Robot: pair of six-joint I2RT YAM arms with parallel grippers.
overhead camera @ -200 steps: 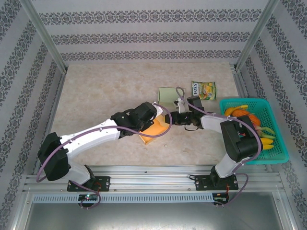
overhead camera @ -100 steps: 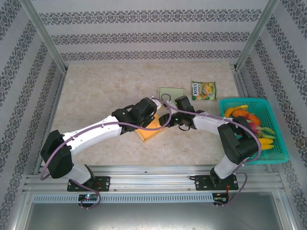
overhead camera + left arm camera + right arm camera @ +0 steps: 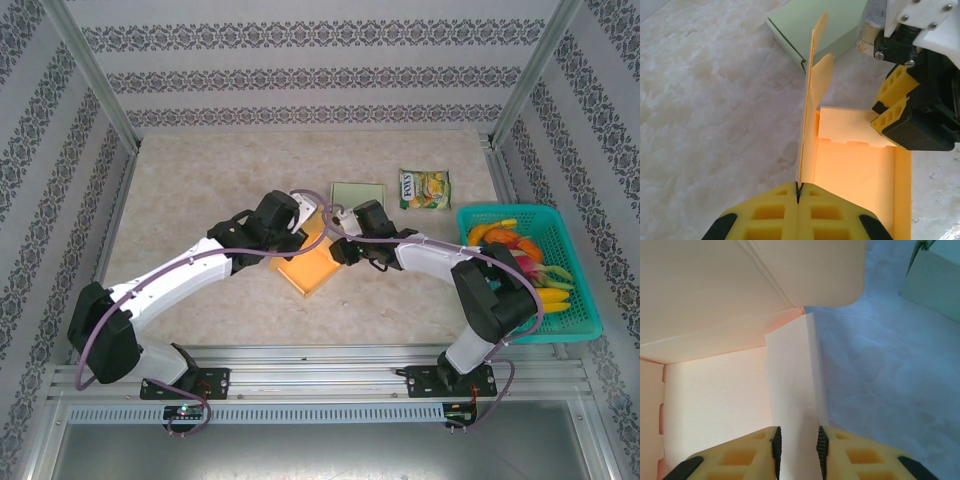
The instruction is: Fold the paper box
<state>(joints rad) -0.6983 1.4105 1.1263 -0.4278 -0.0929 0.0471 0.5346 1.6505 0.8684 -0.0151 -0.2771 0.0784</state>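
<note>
The orange paper box (image 3: 312, 268) lies partly folded on the table between the two arms. In the left wrist view its floor (image 3: 855, 170) is flat, and a thin side wall stands upright from it. My left gripper (image 3: 798, 191) is shut on the near end of that wall, seen from above at the box's far-left side (image 3: 303, 233). My right gripper (image 3: 338, 250) reaches in from the right; its yellow fingers (image 3: 892, 97) sit over the far end flap. In the right wrist view the right gripper (image 3: 797, 442) is partly open over a doubled-over wall panel of the box (image 3: 790, 390).
A flat pale green box (image 3: 357, 194) lies just beyond the orange one, close to both grippers. A snack packet (image 3: 425, 187) is to its right. A teal basket (image 3: 580, 322) of fruit stands at the right edge. Bare table stretches to the left.
Both grippers and the box have shifted left and slightly away from the bases. The right jaws have narrowed over the wall panel. The left jaws stay shut.
</note>
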